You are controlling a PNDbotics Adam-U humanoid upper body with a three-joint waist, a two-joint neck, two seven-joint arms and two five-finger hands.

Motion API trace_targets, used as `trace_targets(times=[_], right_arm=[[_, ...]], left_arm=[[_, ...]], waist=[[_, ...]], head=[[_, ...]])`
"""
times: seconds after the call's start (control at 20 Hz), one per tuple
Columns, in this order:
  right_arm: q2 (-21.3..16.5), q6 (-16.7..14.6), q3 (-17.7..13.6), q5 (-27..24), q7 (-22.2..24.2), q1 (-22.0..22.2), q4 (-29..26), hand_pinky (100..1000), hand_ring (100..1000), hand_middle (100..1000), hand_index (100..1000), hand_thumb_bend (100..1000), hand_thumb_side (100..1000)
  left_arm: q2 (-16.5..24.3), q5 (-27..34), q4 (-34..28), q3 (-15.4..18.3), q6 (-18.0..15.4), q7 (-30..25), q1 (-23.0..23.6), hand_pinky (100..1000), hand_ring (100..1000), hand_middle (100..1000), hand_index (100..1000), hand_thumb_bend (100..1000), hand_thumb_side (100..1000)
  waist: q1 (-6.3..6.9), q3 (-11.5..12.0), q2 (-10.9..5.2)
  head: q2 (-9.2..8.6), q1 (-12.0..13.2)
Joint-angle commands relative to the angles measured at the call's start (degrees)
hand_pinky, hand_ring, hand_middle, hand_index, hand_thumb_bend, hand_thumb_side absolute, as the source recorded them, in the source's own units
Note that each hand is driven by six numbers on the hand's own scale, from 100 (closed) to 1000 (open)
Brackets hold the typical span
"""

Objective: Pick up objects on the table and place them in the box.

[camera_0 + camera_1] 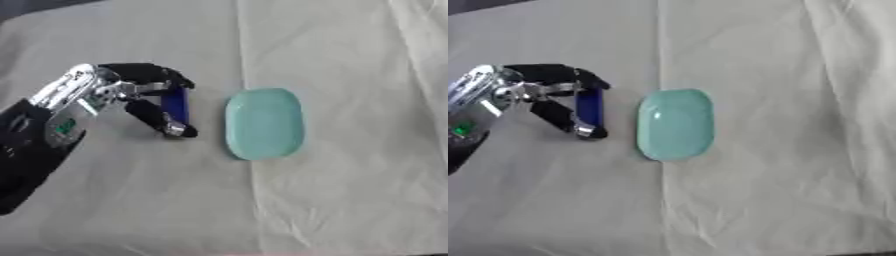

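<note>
Robot hand (131,97) curled around blue object (176,105).

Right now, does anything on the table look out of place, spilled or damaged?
Nothing looks spilled or broken. The left hand is curled round a small blue object, and a pale green rounded-square dish lies flat beside it on the creased white cloth. One oddity: no box shows in either view.

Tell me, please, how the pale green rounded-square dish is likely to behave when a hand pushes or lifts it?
The green rounded-square dish lies flat and low on the cloth, so it probably slides rather than rolls or tips. Its smooth, faintly shiny top suggests a stiff, perhaps slippery surface.
</note>
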Motion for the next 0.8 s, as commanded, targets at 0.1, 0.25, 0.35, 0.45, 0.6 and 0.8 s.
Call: trace_targets(times=[0.1,0.25,0.35,0.45,0.6,0.8], right_arm=[[-1.67,-0.08,0.05,-0.33,0.35,-0.9,-0.76,860,919,992,917,100,464],[-1.74,-0.1,0.1,-0.39,0.45,-0.99,-0.76,860,918,992,916,100,465],[-1.81,-0.12,0.14,-0.44,0.54,-1.07,-0.76,860,917,991,916,100,465],[-1.91,-0.15,0.18,-0.5,0.63,-1.17,-0.76,860,916,991,915,100,465],[-2.08,-0.16,0.27,-0.58,0.8,-1.36,-0.76,860,916,990,915,100,464],[-2.18,-0.17,0.35,-0.72,1.02,-1.54,-0.76,859,915,990,914,100,464]], left_arm=[[1.48,0.71,-0.26,0.28,-0.9,-3.94,-0.29,760,892,929,1000,722,790],[1.55,0.89,-0.37,0.32,-1.21,-5.67,-0.3,765,895,931,1000,747,775],[1.63,0.95,-0.42,0.3,-1.39,-6.63,-0.26,769,898,933,1000,760,768],[1.73,0.98,-0.43,0.24,-1.59,-7.64,-0.22,773,902,936,1000,781,757],[1.89,0.75,-0.44,0.15,-1.87,-9.08,-0.2,777,903,936,1000,782,740],[1.64,0.37,-0.74,0.08,-2.11,-9.71,0.05,773,900,934,1000,752,767]], waist=[[-0.32,-0.05,-0.6],[-0.24,-0.1,-0.53],[-0.15,-0.14,-0.46],[-0.03,-0.22,-0.36],[0.17,-0.3,-0.21],[0.35,-0.45,-0.11]], head=[[-0.21,0.23],[-0.21,0.24],[-0.21,0.24],[-0.21,0.24],[-0.21,0.2],[-0.21,0.08]])
